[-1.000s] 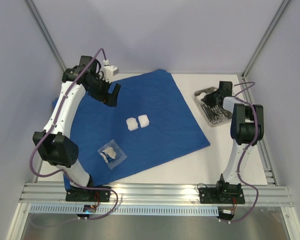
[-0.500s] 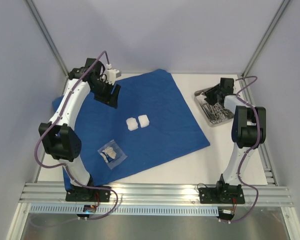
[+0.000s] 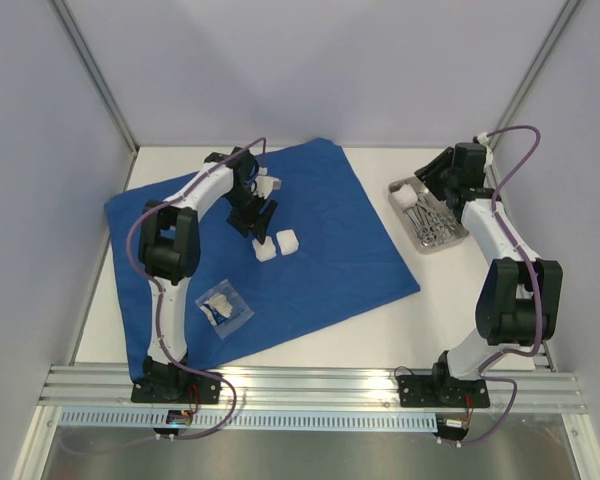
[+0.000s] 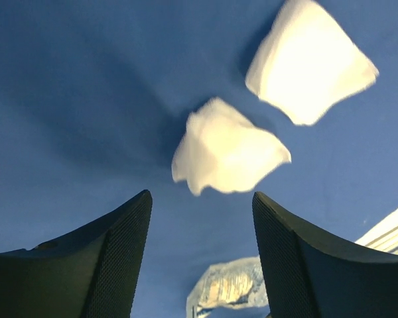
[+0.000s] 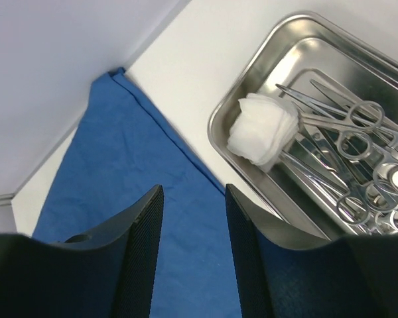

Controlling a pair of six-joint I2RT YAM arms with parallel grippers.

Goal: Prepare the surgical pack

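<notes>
Gauze pickup looks the step in hand: the left gripper (image 4: pixel 200 199) hovers with jaws wide over the drape (image 4: pixel 66 99), the nearer gauze square (image 4: pixel 229 152) lying just ahead between its fingers, a second square (image 4: pixel 308 63) beyond. Best to drop straight and pinch gauze only, not cloth. The right gripper (image 5: pixel 194 192), only part open, hangs beside the tray (image 5: pixel 229 126) holding another gauze wad (image 5: pixel 262 129) and instruments (image 5: pixel 358 142)

The tray (image 5: pixel 268 69) and its scissors (image 5: pixel 350 142) run off the right edge. The bottom edge cuts off the blurred plastic bag (image 4: pixel 229 288).
</notes>
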